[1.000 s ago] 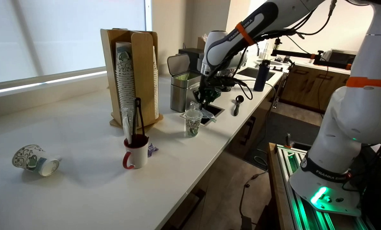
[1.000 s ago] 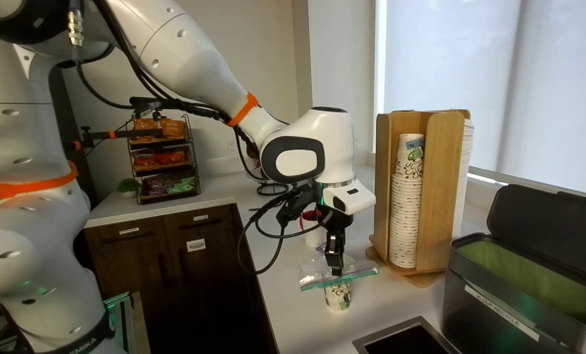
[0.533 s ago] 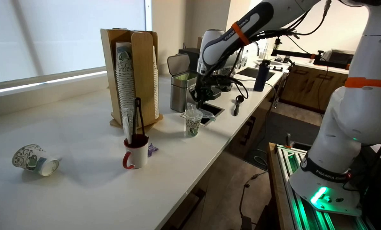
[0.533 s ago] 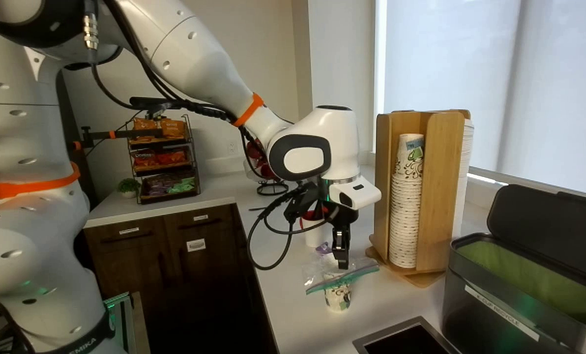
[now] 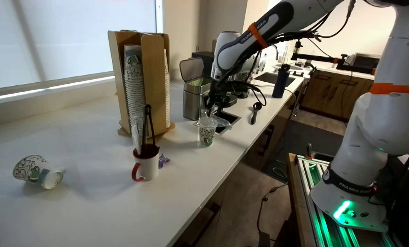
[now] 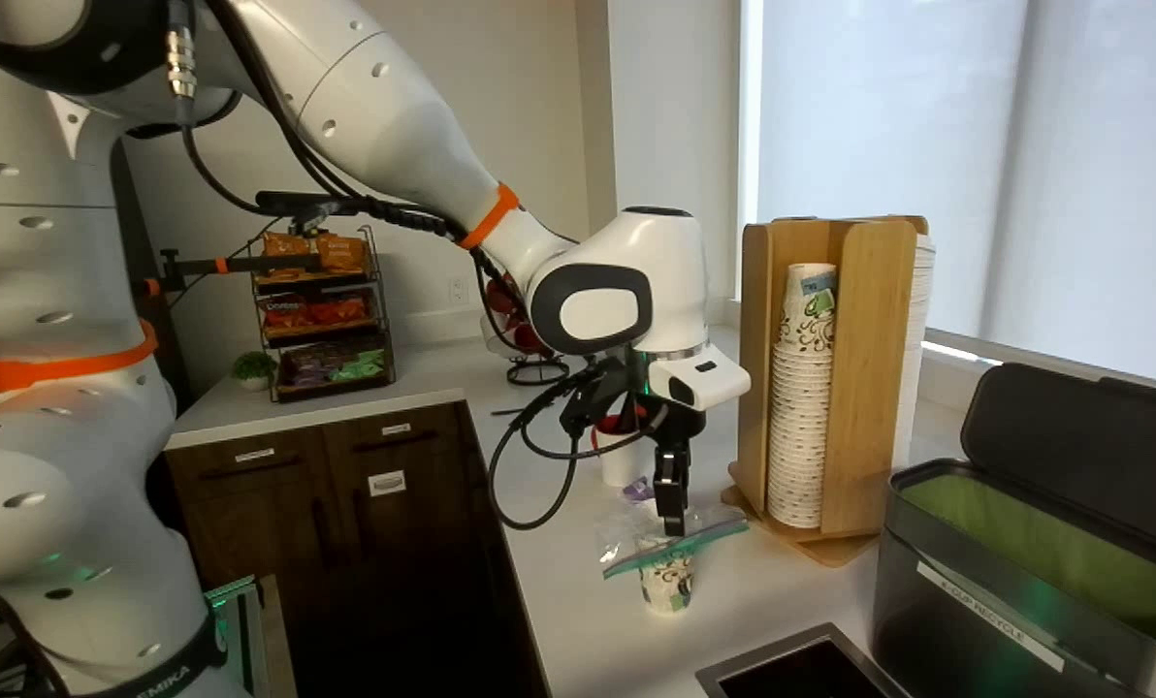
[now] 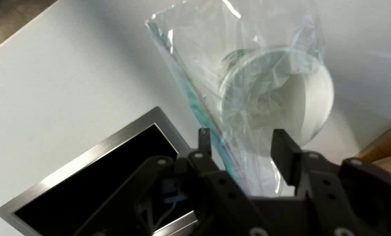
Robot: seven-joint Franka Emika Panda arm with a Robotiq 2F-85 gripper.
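Gripper (image 7: 243,139) fingers are apart, pads spread, low-middle in wrist view, just beside a paper cup (image 7: 317,95). Clear zip bag (image 7: 248,36) is draped over the cup's mouth, right of centre there; covers most of it, far right of the rim looks bare. Bag's teal zip strip (image 7: 198,111) slants from upper middle down to the gap between the fingers. Bag end shows in that gap; can't tell if either finger touches it. Cup is upright on the counter (image 6: 583,601), below mid-height in both exterior views.

Rest: metal-rimmed opening (image 7: 149,119) in the counter, lower left in wrist view, near the cup. Wooden cup rack (image 6: 869,378) with stacked cups, right of centre in an exterior view; recycling bin (image 6: 966,640), lid up, lower right. In an exterior view: mug (image 5: 151,168) with utensils (image 5: 144,132), lower left of centre; tipped cup (image 5: 33,171), far left; scoop (image 5: 256,106) and dark bottle (image 5: 280,84), right of centre.
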